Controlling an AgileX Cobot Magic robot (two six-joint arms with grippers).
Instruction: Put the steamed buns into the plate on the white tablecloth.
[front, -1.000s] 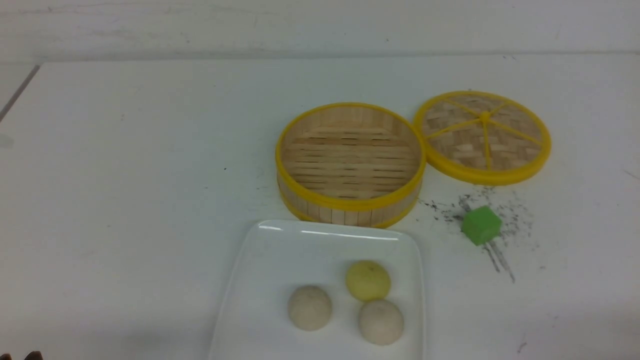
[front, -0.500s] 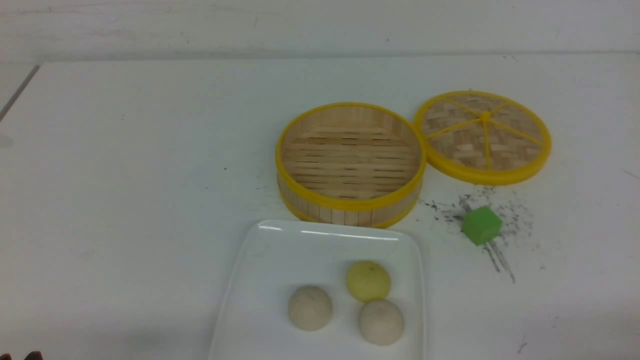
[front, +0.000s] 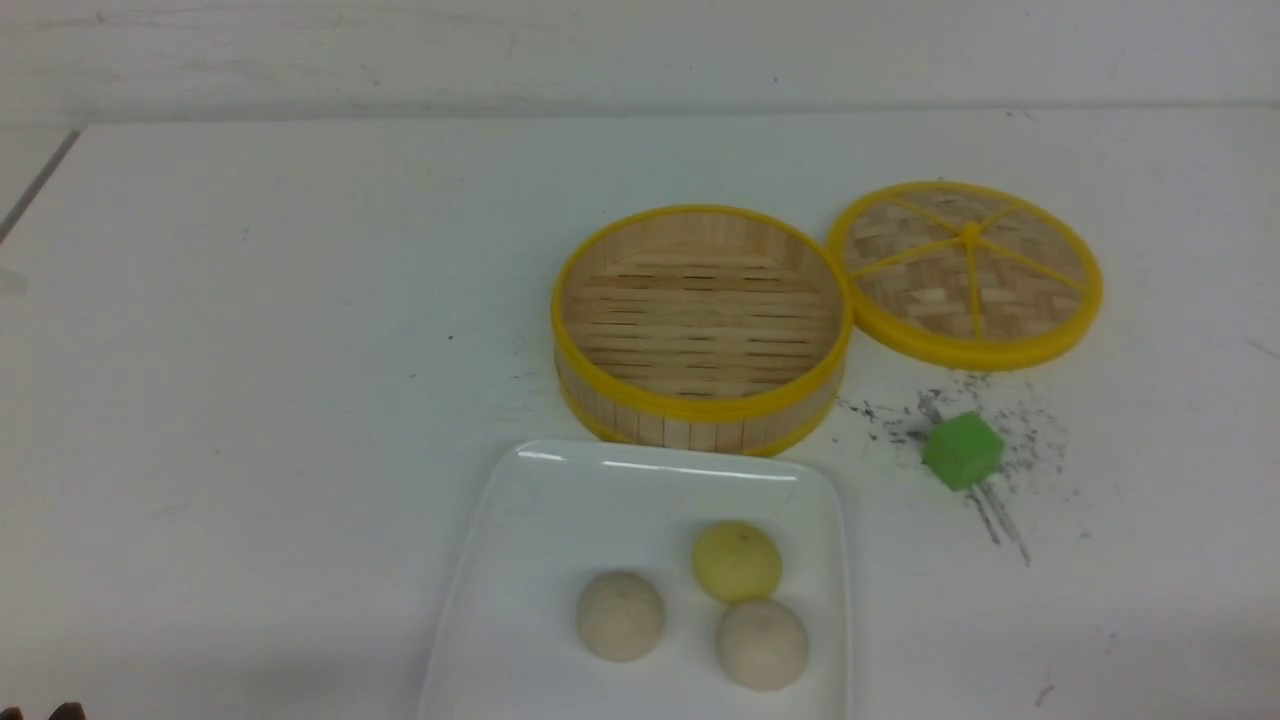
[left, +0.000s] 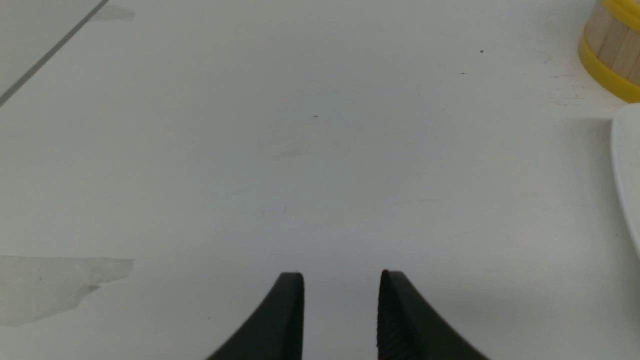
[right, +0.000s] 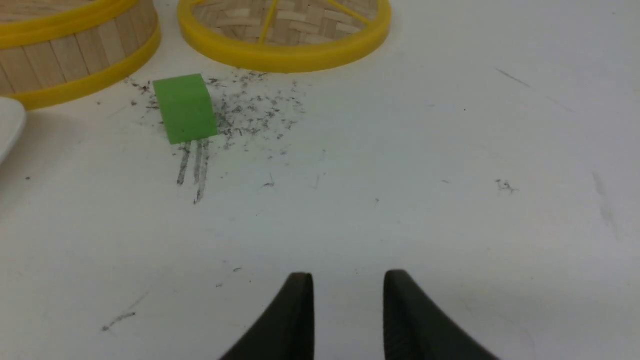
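Note:
Three steamed buns lie together on the white plate (front: 560, 500) at the near middle of the white tablecloth (front: 250, 400): a pale yellow one (front: 737, 561) and two beige ones (front: 620, 615) (front: 762, 645). My left gripper (left: 341, 276) hangs open over bare cloth, with the plate's edge (left: 627, 165) off to its side. My right gripper (right: 348, 276) is open too, nothing between its fingers, over speckled cloth; a corner of the plate (right: 7, 125) shows beside it. Neither gripper shows in the front view.
An empty bamboo steamer basket (front: 700, 320) stands just behind the plate, its woven lid (front: 965, 272) flat to the right. A green cube (front: 962, 450) sits among dark scuff marks right of the plate, ahead of my right gripper as the cube (right: 186, 107).

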